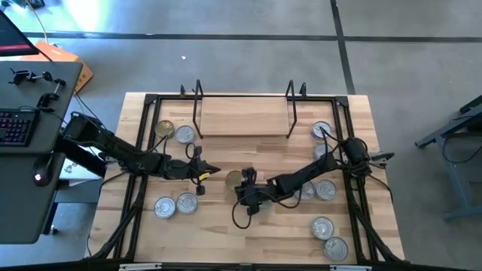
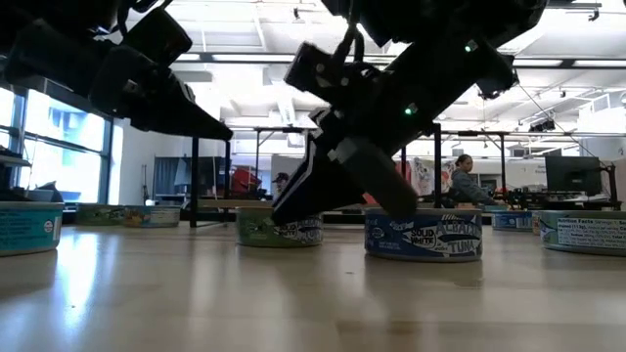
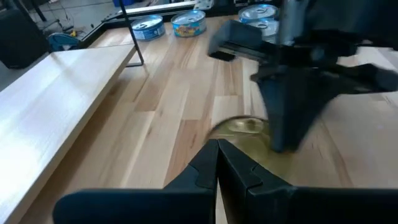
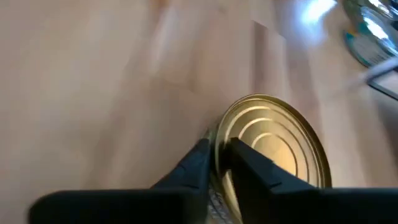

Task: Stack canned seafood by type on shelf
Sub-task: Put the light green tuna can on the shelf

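Note:
A gold-lidded tin [image 1: 234,178] with a green label [image 2: 279,228] stands on the tabletop near the middle, in front of the shelf [image 1: 241,120]. My right gripper [image 4: 216,155] comes in from the right and is shut on this tin's edge. Just to the tin's left, my left gripper [image 1: 215,171] hovers shut and holds nothing. In its wrist view its tips [image 3: 217,149] point at the tin [image 3: 244,126]. The shelf's wood board [image 3: 56,106] carries no tins. My right gripper pinches the gold-lidded tin by its rim [image 4: 219,138]. One finger [image 4: 198,163] is outside the wall and the other [image 4: 250,167] lies over the lid. The fingers slant down from the table's right. The tin rests with its bottom on the table.
Two tins [image 1: 175,132] sit far left and two more [image 1: 175,205] near left. Several silver-lidded tins [image 1: 324,190] lie on the right half, and a blue-labelled one [image 2: 423,236] is close behind my right gripper. A black frame [image 1: 143,150] edges the table.

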